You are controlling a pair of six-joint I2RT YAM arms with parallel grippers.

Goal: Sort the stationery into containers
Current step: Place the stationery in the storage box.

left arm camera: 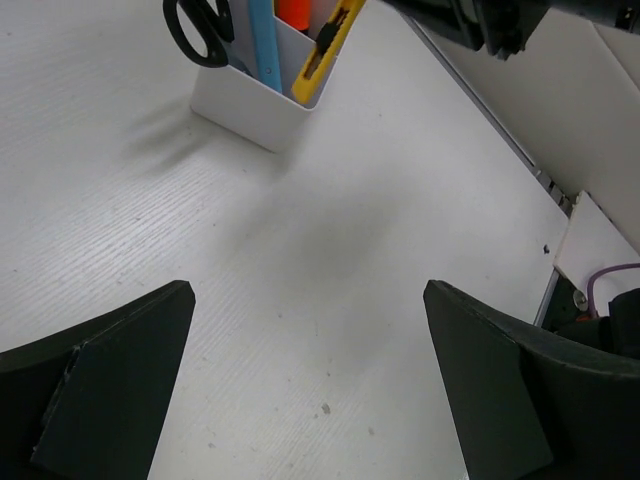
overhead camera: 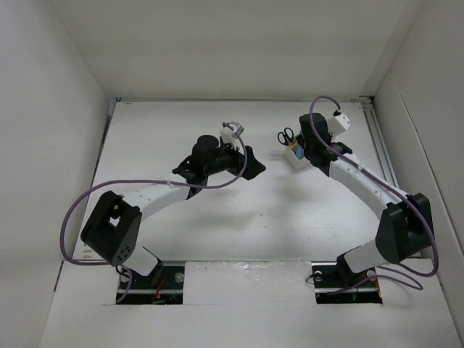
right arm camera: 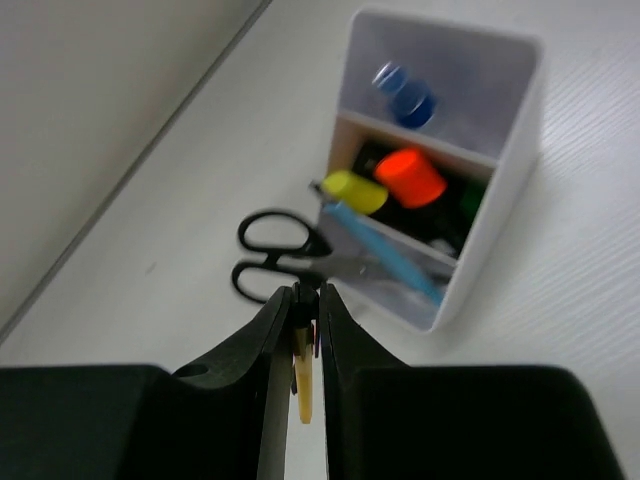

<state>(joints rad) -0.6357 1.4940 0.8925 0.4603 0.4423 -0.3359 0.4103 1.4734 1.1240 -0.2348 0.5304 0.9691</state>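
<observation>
Two grippers are seen over a white table (overhead camera: pixel 275 217). The left gripper (left arm camera: pixel 308 300) is spread wide, and nothing is held between its fingers (left arm camera: pixel 110 390). It is held above bare table, well apart from the box (left arm camera: pixel 245 105), which is seen ahead of it.

The right gripper (right arm camera: pixel 307 295) is closed on the cutter (right arm camera: pixel 303 385): a thin yellow strip is pinched between the two nearly touching jaws. In the left wrist view the cutter is seen tilted, its upper end running up toward the right arm and its lower end at the near corner of the box. Whether that end is seated inside a compartment cannot be told.

The box is placed on the far right part of the table, just beside the right gripper. Its compartments are filled as follows:

- Far compartment: the bottle (right arm camera: pixel 405 95), with its blue cap up.
- Middle section: the marker (right arm camera: pixel 410 175), with its orange cap up, and the yellow pen (right arm camera: pixel 355 190) just beside it. A dark item with a green patch is seen behind them, too blurred to name.
- Near section: the blue ruler (right arm camera: pixel 385 255), tilted, and the scissors (right arm camera: pixel 280 255), with their black handles projecting over the rim toward the right gripper
</observation>
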